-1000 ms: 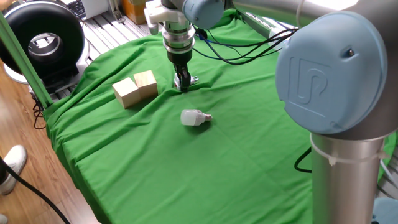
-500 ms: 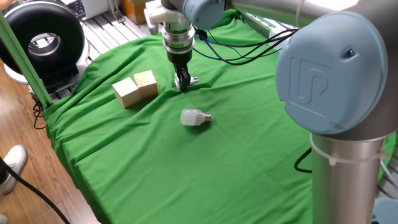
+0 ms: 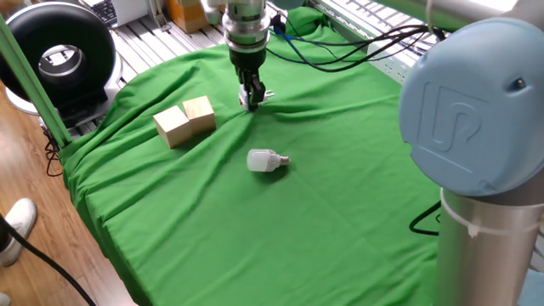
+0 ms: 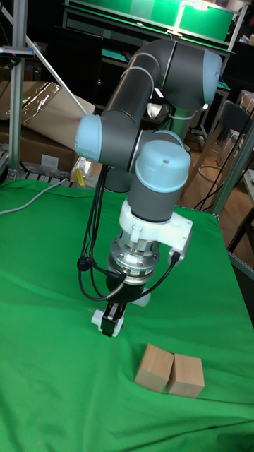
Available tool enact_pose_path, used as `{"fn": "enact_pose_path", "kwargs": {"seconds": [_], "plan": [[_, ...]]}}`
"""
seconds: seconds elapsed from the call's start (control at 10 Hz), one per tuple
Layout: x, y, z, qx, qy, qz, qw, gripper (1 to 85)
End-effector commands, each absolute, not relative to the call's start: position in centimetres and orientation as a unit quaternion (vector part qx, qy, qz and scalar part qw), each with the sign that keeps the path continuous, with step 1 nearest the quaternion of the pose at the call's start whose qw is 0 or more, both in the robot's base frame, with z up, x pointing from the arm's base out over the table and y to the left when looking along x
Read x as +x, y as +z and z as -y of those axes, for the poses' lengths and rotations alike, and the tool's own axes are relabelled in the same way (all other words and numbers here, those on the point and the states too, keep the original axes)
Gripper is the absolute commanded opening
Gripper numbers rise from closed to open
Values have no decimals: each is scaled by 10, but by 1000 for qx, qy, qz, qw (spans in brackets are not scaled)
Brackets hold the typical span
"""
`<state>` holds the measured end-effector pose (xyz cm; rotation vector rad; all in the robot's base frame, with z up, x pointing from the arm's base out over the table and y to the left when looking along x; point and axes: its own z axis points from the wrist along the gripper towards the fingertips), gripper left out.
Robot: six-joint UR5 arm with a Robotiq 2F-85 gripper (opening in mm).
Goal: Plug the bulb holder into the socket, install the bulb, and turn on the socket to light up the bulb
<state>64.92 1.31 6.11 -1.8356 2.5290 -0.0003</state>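
My gripper hangs over the far part of the green cloth, shut on the bulb holder, a small white piece that sticks out beside the dark fingers. The tall fixed view shows the same grip, gripper and bulb holder just above the cloth. The bulb lies on its side near the cloth's middle, silver base pointing right, well in front of the gripper. The socket is the bulb holder in my gripper.
Two wooden blocks sit side by side left of the gripper, also wooden blocks. Black cables trail over the cloth's far right. The arm's large joint fills the right foreground. A black round device stands off the table's left.
The gripper has risen a little, carrying the bulb holder up off the cloth. The arm's big joint swung right. Bulb and blocks have not moved.
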Motion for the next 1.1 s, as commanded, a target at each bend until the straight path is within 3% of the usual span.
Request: {"fn": "enact_pose_path", "kwargs": {"seconds": [0.0, 0.6, 0.7, 0.8, 1.0], "plan": [[653, 67, -19, -596, 7, -803, 24, 10], [652, 67, -3, -581, -15, -814, 7, 10], [648, 66, -7, -582, -5, -813, 5, 60], [643, 67, -17, -590, 16, -807, 6, 333], [637, 65, -21, -592, 30, -806, 0, 557]]}}
